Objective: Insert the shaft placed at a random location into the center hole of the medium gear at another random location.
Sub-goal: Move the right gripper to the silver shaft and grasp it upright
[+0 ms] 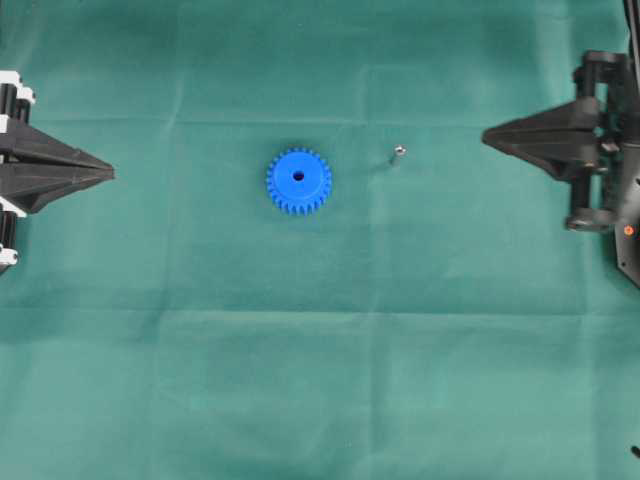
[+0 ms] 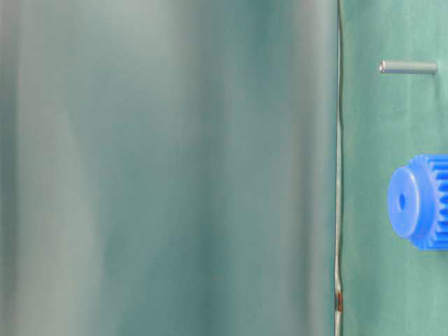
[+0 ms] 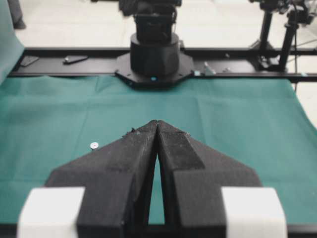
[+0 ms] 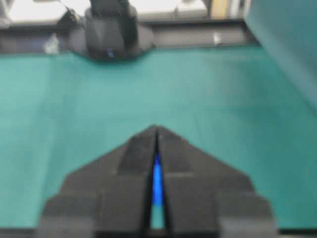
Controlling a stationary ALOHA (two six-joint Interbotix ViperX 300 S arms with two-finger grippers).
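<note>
The blue medium gear (image 1: pixel 298 181) lies flat on the green cloth near the middle, hub up, with its dark center hole (image 1: pixel 298 176) open. The shaft (image 1: pixel 397 153) stands on end to the gear's right, apart from it. The table-level view, turned sideways, shows the shaft (image 2: pixel 408 67), the gear (image 2: pixel 420 201) and the hole (image 2: pixel 402 201). My left gripper (image 1: pixel 110 174) is shut and empty at the left edge. My right gripper (image 1: pixel 486 136) is shut and empty at the right. The left wrist view shows the shaft's shiny end (image 3: pixel 94 145) left of the gripper (image 3: pixel 157 122); the gear is hidden there. The right wrist view shows a blue sliver of the gear (image 4: pixel 157 181) behind the shut gripper (image 4: pixel 156 127).
The green cloth (image 1: pixel 320 380) covers the whole table. The right arm's black base (image 3: pixel 154 52) stands at the far edge in the left wrist view, and the left arm's base (image 4: pixel 111 29) in the right wrist view. A blurred green backdrop (image 2: pixel 168 168) fills most of the table-level view.
</note>
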